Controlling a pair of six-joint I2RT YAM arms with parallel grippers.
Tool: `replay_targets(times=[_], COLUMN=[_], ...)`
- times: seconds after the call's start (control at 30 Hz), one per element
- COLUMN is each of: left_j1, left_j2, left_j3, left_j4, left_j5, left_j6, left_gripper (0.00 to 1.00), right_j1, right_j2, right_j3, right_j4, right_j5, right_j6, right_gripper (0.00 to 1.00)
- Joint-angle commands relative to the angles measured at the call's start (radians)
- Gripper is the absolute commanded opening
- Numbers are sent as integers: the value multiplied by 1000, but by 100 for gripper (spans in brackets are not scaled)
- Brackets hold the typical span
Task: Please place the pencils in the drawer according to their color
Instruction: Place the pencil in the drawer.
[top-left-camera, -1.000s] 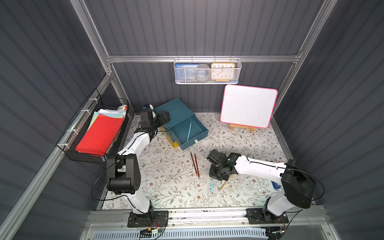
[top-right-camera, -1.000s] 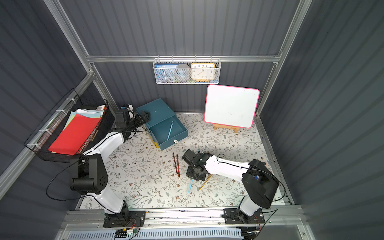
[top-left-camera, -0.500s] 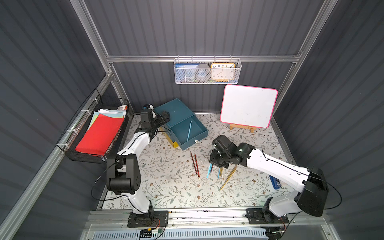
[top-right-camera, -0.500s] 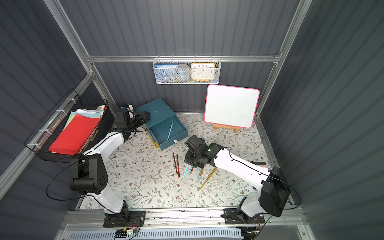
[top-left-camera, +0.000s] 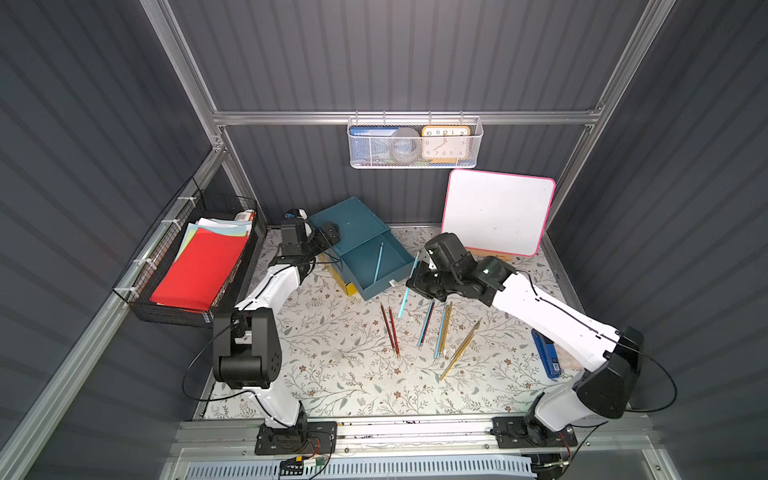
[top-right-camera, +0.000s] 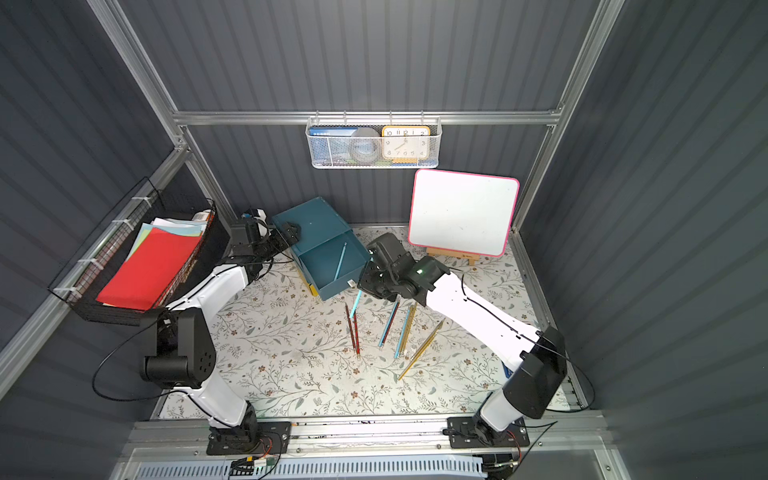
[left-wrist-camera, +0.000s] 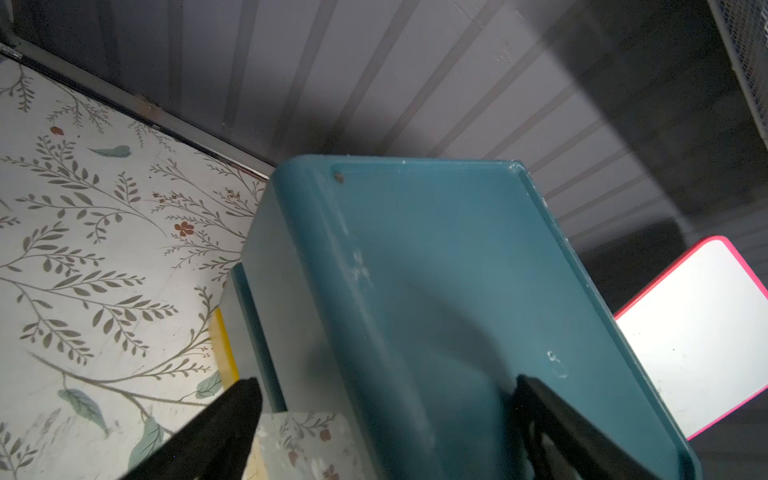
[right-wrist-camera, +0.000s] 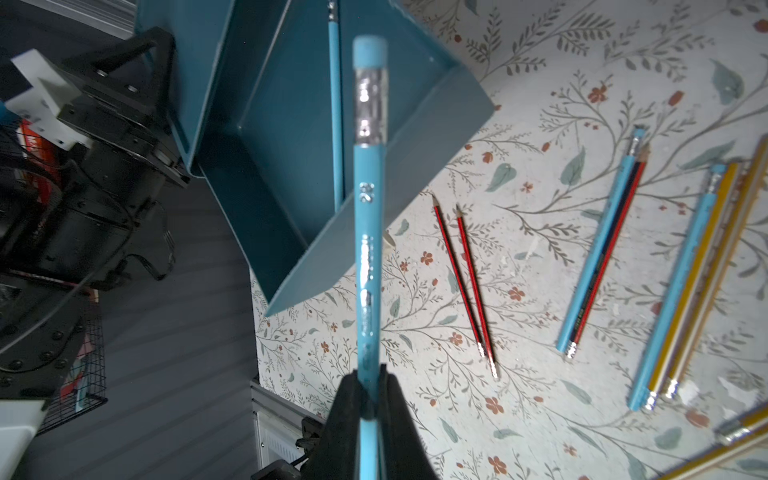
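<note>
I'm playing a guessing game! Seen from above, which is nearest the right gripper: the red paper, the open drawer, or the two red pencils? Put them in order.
From the right gripper holding a blue pencil:
1. open drawer, just beside it.
2. two red pencils, on the table, frontward.
3. red paper, far off in the wire basket.

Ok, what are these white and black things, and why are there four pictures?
They are two white-and-black robot arms, each ending in a pincer called a gripper. Two pictures look down from above. The other two come from small cameras on the arms' wrists. The right gripper is pinching a light blue pencil by the open teal drawer, where another light blue pencil already lies. The left gripper sits open at the teal drawer box. On the flowered tablecloth lie dark red striped pencils, gold-yellow pencils and more light blue pencils.
</note>
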Motion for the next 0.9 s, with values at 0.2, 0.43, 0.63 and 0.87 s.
replay_targets(times=[0.2,0.43,0.63,0.87], left_j1=[-12,-12,-12,-12], left_j2=[8,9,12,15], left_j3=[-8,-7,-4,-8], left_j4=[-29,-29,-30,-26], left_j5=[9,8,8,10], left_j6=[0,1,1,0], left_gripper=[100,100,100,100], right_j1=[-34,-41,-50,-65], right_j2=[173,286,363,436], right_j3=[213,322,387,437], right_j4=[44,79,99,105], right_j5=[-99,-144,-144,-144], right_j6=[9,25,45,54], right_gripper=[0,0,0,0])
